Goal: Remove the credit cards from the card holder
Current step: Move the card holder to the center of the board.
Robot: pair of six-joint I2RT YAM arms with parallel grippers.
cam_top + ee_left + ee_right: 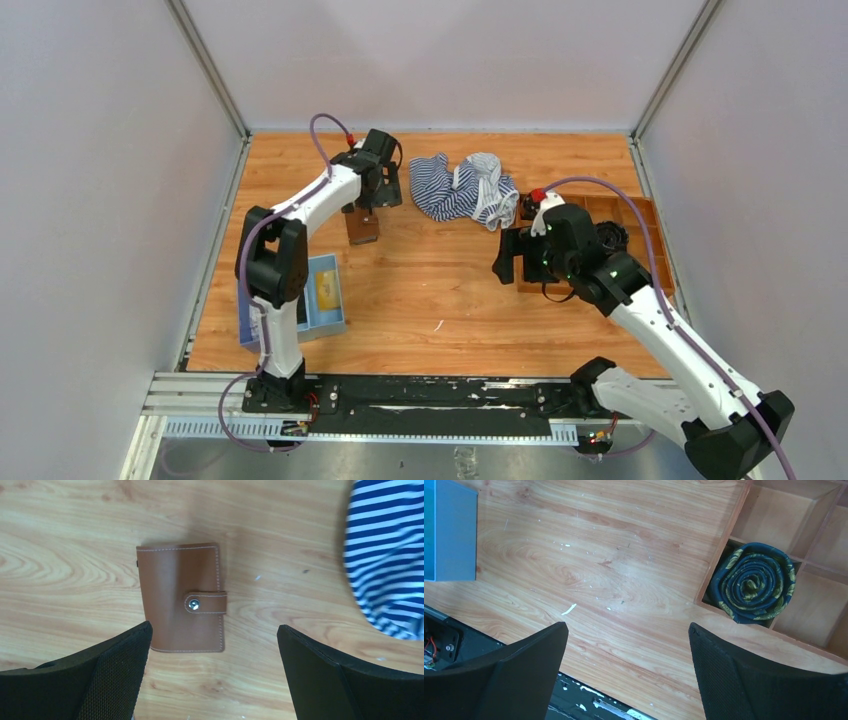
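The card holder (182,597) is a brown leather-like wallet lying flat on the wooden table, closed with its snap strap fastened. It also shows in the top view (362,226). No card shows at the holder. My left gripper (212,635) is open and empty, hovering just above the holder's near edge; in the top view the left gripper (364,206) is just left of the centre. A yellowish card-like piece (326,290) lies in the light-blue tray. My right gripper (626,630) is open and empty over bare table at the right (512,262).
A blue-and-white striped cloth (460,188) lies right of the holder, and also shows in the left wrist view (385,555). The light-blue tray (338,312) sits near the left arm's base. A brown compartment box (774,520) at the right holds a rolled dark patterned tie (751,582).
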